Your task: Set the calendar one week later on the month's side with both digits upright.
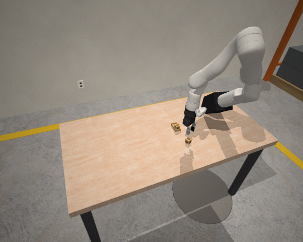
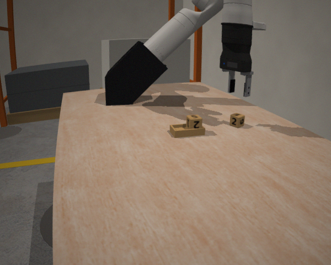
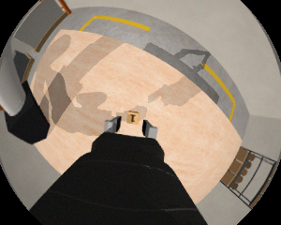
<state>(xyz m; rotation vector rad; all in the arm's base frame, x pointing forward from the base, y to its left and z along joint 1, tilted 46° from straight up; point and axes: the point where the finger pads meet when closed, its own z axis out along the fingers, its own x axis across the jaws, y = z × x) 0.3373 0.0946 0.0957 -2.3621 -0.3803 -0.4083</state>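
Overhead, wood table [image 1: 120, 156] — grey floor [image 1: 23, 169], yellow line [image 1: 23, 133]

Table [image 2: 131, 185]: light wood, streaky grain, matt. Tray [image 2: 182, 131] and two number cubes [image 2: 194, 121] [image 2: 236, 120]: plain wood, matt. Arm [image 1: 224, 62]: smooth white plastic look. Gripper [image 2: 239, 88]: black matt body, grey metal fingers [image 2: 247, 85]. Floor [image 1: 29, 182]: rough grey concrete.
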